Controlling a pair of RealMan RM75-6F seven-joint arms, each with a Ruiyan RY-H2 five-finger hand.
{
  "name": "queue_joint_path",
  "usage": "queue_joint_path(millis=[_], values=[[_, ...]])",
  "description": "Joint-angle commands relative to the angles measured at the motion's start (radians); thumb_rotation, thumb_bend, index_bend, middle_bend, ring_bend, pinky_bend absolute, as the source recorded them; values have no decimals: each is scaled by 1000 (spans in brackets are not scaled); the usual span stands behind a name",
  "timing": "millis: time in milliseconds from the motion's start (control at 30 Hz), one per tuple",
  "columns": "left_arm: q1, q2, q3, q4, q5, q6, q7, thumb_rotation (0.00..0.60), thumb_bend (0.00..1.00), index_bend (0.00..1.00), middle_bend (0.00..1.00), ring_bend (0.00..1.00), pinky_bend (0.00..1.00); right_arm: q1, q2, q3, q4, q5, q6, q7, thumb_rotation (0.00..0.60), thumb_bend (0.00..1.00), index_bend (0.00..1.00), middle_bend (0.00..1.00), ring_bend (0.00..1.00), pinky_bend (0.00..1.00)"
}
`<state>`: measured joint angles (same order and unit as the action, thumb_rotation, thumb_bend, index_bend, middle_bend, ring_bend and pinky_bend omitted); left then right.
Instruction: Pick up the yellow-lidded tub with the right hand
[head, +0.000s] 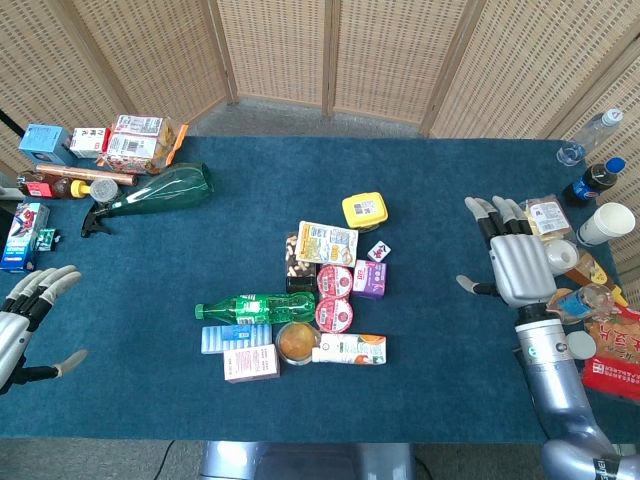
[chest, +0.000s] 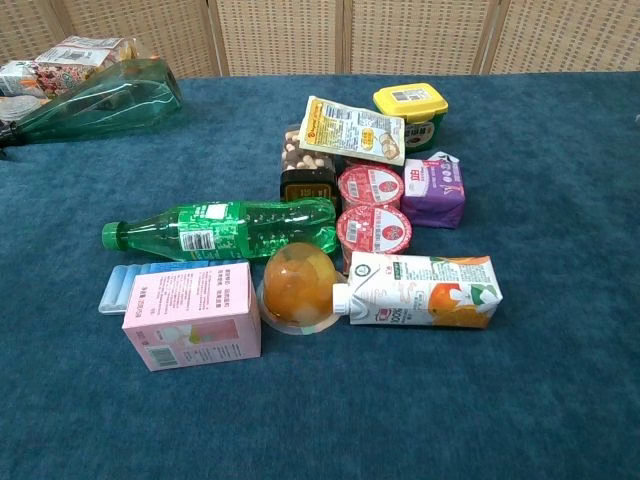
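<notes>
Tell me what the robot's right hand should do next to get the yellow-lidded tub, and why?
Probably reach left and forward toward the yellow-lidded tub. The right hand is open, holds nothing, and sits apart from the tub, which stands at the far edge of the cluster.

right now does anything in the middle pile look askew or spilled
Nothing is spilled. The green bottle and juice carton lie on their sides, and a flat yellow packet rests tilted across the nut jar. The yellow-lidded tub sits upright at the pile's far edge.

Yellow-lidded tub (chest: 410, 101) behind purple carton (chest: 433, 189)
</notes>
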<state>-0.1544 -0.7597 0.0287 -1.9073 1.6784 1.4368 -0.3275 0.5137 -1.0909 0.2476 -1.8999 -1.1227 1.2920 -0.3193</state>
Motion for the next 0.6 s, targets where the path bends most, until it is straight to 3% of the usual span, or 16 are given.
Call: queue_joint_path(millis=[33, 367, 600], values=[[-1, -1, 0, -1, 2, -1, 0, 600, 271, 85, 86, 0, 0, -1, -2, 0, 0, 5, -7, 8, 600, 100, 0, 85, 0, 0], [9, -1, 9, -9, 18, 15, 10, 600, 271, 85, 85, 0, 0, 1, 4, 4, 10, -11, -44, 57, 600, 98, 0, 85, 0, 0], [10, 1, 9, -14, 27, 22, 11, 600, 270, 85, 85, 0, 0, 91, -26, 56, 73, 17, -161, 99, 600, 99, 0, 85, 0, 0]])
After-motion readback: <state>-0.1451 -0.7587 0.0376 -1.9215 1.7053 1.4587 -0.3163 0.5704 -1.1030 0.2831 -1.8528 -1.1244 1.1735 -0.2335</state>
